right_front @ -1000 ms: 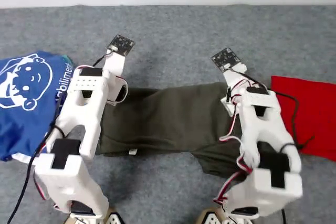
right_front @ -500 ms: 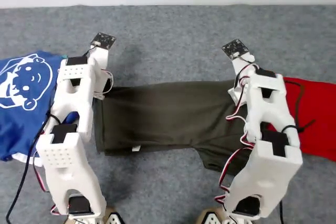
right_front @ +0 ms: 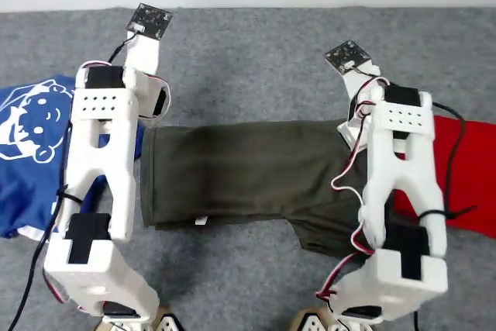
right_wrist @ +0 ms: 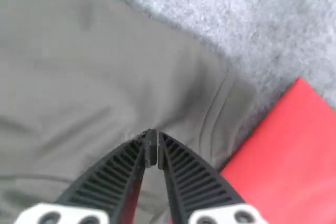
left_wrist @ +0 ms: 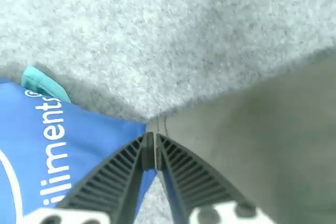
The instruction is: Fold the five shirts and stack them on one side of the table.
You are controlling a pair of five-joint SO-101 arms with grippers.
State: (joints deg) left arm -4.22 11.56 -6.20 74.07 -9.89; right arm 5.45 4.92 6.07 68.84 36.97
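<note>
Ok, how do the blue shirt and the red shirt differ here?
The blue shirt has a white cartoon print; the red shirt is plain. The blue shirt lies on the left, the red shirt on the right. The blue shirt has an uneven outline, with white and teal bits peeking from under it; the red shirt has straight edges. Both lie beside the olive shirt, one at each end.

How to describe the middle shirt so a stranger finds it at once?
On the grey table, look between the left arm and the right arm. There lies the olive shirt, folded in half. A blue printed shirt lies on one side, a red shirt on the other; only this one is dull green.
</note>
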